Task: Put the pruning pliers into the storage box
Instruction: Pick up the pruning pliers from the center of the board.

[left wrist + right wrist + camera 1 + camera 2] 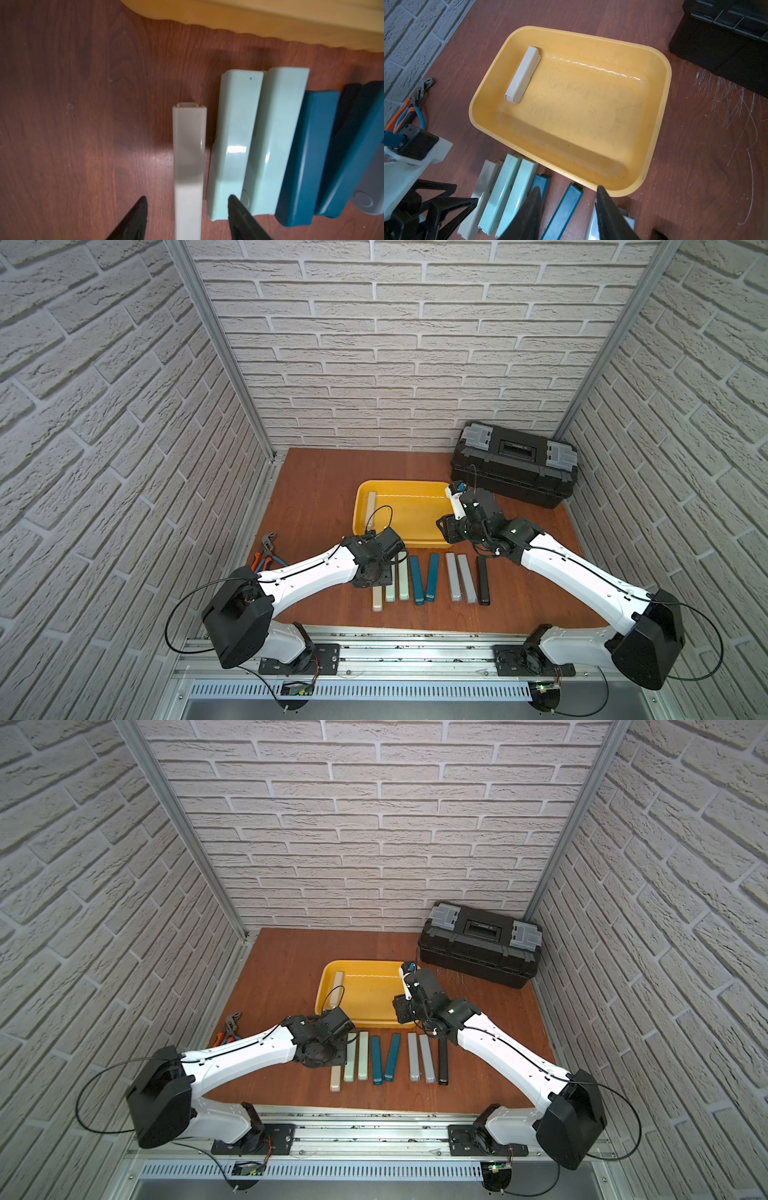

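The yellow storage box (pixel 415 485) sits mid-table with one beige bar (pixel 522 74) lying inside along its left wall. In front of it a row of bars lies on the table: beige (pixel 188 155), two mint green (pixel 234 135), two teal (pixel 415 578), two grey (pixel 453 576) and one black (pixel 482 580). My left gripper (pixel 187 201) is open low over the row's left end, its fingers straddling the beige bar with gaps on both sides. My right gripper (pixel 569 190) hangs open and empty above the teal and grey bars, by the box's near right corner.
A black toolbox (pixel 515 464) with grey latches stands at the back right. Orange-handled pliers (pixel 264 556) lie at the table's left edge beside the left arm. Brick walls close in the left, back and right sides.
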Controlling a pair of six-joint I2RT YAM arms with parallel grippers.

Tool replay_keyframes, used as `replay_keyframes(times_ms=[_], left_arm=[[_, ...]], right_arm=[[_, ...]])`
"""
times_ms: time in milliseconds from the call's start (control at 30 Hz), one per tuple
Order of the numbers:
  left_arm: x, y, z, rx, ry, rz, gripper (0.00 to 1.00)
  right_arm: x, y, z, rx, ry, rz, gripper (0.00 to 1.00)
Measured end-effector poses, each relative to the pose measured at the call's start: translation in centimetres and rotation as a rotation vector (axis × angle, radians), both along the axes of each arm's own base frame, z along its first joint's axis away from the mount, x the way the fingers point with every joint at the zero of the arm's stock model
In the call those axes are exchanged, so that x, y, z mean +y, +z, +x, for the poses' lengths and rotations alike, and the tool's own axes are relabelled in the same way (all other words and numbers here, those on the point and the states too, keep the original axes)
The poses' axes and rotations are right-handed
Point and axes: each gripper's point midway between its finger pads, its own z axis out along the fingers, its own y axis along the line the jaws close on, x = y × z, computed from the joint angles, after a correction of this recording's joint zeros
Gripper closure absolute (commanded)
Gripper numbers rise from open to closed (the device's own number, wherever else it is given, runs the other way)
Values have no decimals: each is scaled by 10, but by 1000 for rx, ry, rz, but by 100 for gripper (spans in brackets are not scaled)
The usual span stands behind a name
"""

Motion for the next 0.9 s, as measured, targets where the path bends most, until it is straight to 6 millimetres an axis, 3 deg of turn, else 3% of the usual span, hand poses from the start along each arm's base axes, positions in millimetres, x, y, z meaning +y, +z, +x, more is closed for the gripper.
replay_keyframes(times_ms=[900], left_arm=[[16,-32,10,85,18,62,42]], right_arm=[[2,-9,1,23,0,-8,56]])
